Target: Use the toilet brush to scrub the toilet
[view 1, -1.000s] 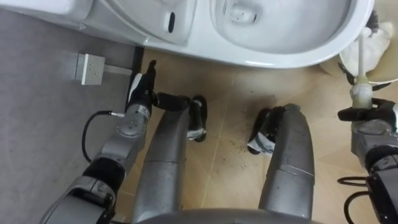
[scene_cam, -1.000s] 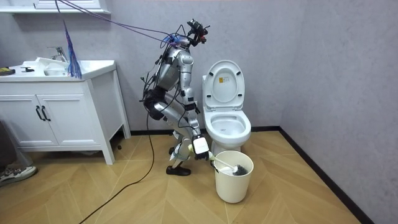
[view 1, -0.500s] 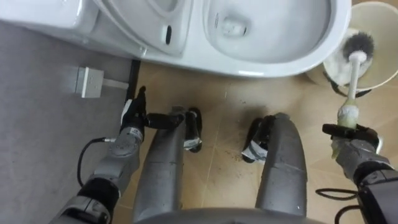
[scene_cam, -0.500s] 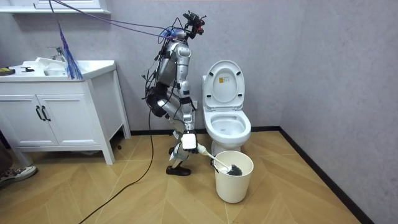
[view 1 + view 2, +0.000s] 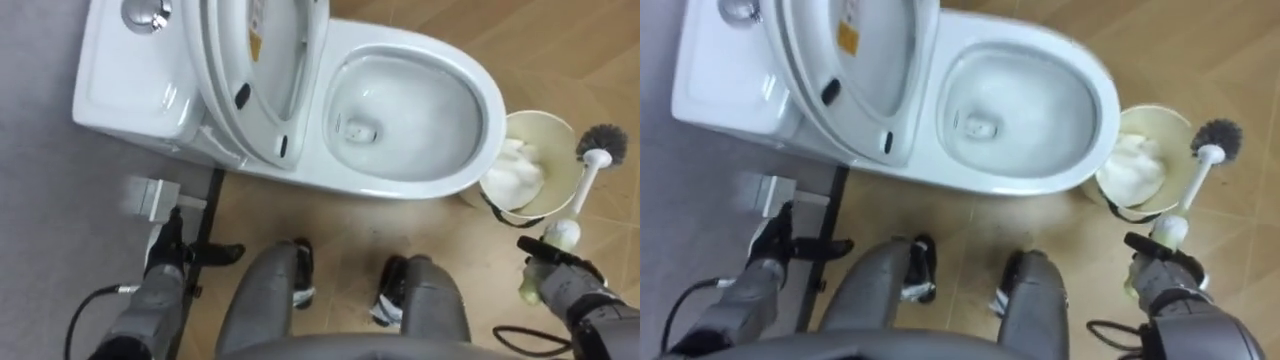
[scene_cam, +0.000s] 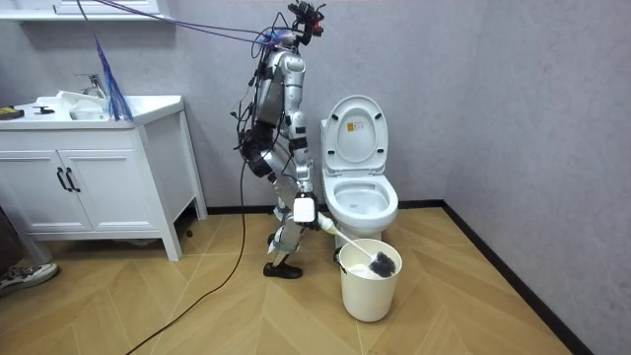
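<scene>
Right hand curled round the brush handle, head up by the bucket's far rim
Toilet bowl just beside, not yet reached; risk of clipping that rim, tipping the bucket or dripping on the floor with a low swing across. Left hand spread, idle.

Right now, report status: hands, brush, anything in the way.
Right hand shut on toilet brush, head by bucket. Left hand open, idle. Toilet lid up, nothing blocking the bowl.

White toilet, cream bin, white-handled brush with dark bristles — tan herringbone floor, grey wall
</scene>
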